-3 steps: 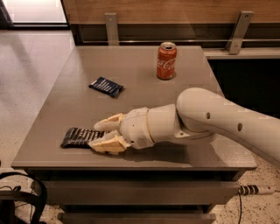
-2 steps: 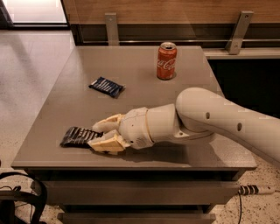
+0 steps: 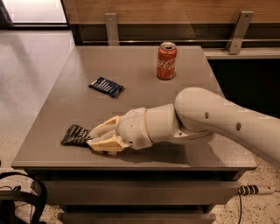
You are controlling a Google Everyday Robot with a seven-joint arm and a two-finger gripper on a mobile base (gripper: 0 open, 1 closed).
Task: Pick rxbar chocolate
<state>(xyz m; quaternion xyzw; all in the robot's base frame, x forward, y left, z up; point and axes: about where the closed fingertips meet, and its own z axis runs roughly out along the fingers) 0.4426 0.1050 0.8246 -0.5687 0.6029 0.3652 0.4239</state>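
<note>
Gripper (image 3: 91, 138): cream-coloured, two-fingered, low over the near left part of the table (image 3: 48, 144), pointing left. Its fingers are clenched on the right end of the rxbar chocolate, one finger on the far side and one on the near side.

Rxbar chocolate (image 3: 75, 134): flat bar in a dark glossy wrapper with pale lettering. It sits close to the table's near left corner. The left end shows and the right end is hidden between the fingers. Whether it still lies on the surface or is lifted just clear of it cannot be told.

Arm (image 3: 218, 118): white, rounded segments, entering from the right edge and reaching leftward across the near half of the table to the wrist behind the gripper.

Table: grey-brown top, squarish, with a dark lower tier visible under its near edge.

Blue wrapped bar (image 3: 106, 86): small, dark blue, lying flat at a slant, left of centre, well apart from the gripper and farther back.

Soda can (image 3: 166, 61): red with white script, upright, toward the far right of the tabletop, apart from all other items.

Wooden wall panel (image 3: 175, 11): beyond the table's far edge, with two upright metal brackets (image 3: 238, 33) in front of it.
</note>
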